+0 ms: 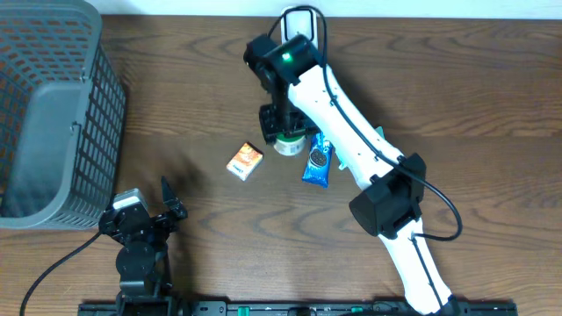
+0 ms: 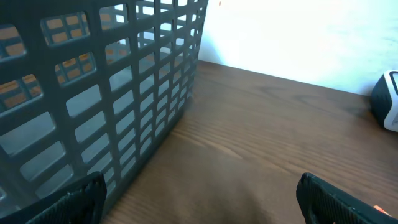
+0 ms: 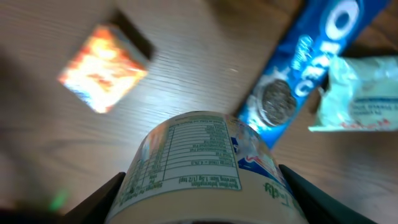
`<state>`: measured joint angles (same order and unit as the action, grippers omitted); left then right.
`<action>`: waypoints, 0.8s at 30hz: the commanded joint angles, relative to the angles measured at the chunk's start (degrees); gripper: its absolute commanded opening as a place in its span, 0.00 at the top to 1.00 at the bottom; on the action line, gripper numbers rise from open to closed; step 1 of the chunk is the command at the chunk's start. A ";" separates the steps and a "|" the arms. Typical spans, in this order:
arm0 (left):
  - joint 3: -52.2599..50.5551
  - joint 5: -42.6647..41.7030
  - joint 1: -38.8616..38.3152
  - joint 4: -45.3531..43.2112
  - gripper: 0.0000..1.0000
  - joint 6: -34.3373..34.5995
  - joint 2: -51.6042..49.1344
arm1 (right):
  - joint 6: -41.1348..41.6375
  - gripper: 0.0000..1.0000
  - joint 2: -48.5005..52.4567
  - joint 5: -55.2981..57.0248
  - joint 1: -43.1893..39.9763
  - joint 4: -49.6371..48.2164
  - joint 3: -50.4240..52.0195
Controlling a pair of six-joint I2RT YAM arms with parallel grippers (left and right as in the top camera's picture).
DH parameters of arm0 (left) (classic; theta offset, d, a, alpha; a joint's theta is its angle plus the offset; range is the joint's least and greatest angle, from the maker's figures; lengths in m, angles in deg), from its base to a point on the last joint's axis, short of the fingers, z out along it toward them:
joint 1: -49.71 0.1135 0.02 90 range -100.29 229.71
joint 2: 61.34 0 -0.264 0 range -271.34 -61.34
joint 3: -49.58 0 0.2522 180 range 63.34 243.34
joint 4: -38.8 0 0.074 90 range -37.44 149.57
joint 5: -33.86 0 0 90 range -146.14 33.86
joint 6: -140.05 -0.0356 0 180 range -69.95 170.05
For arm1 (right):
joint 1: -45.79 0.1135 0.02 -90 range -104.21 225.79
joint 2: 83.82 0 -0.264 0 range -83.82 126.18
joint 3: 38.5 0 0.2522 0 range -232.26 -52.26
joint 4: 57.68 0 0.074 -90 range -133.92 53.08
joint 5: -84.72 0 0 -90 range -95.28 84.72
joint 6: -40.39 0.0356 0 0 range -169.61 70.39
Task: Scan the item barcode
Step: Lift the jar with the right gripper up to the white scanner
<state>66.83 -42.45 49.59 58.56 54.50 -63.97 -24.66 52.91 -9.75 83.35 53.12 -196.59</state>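
- Tub [image 3: 205, 165]: white, round, printed label with a nutrition panel. It sits in the right gripper [image 3: 202, 196], over the desk [image 1: 457, 105] between the orange box [image 1: 245, 161] and the cookie pack [image 1: 317, 160].
- It's lifted clear of the desk.
- Handling guess: light, rigid plastic with a slick curved wall, so it could spin or slip under a weak pinch. Best hold is across the side wall at mid-height, keeping the label uncovered.
- Right gripper is partly closed, with a finger on each side of the tub.
- No barcode visible yet, so the tub probably needs rotating.
- Right arm stretches forward across the desk, wrist pitched down over the tub.
- Left gripper [image 2: 202, 199] is wide open and holds nothing. That arm is tucked in low beside the basket [image 1: 53, 132].
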 commanded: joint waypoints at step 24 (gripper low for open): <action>-1.66 0.48 -0.22 0.50 0.02 -0.35 -0.22 | 0.81 0.46 -5.92 -3.21 -6.45 -2.91 -4.13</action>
<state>66.83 -42.45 49.59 58.56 54.52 -63.97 -23.09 49.28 -17.66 79.31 51.61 -197.55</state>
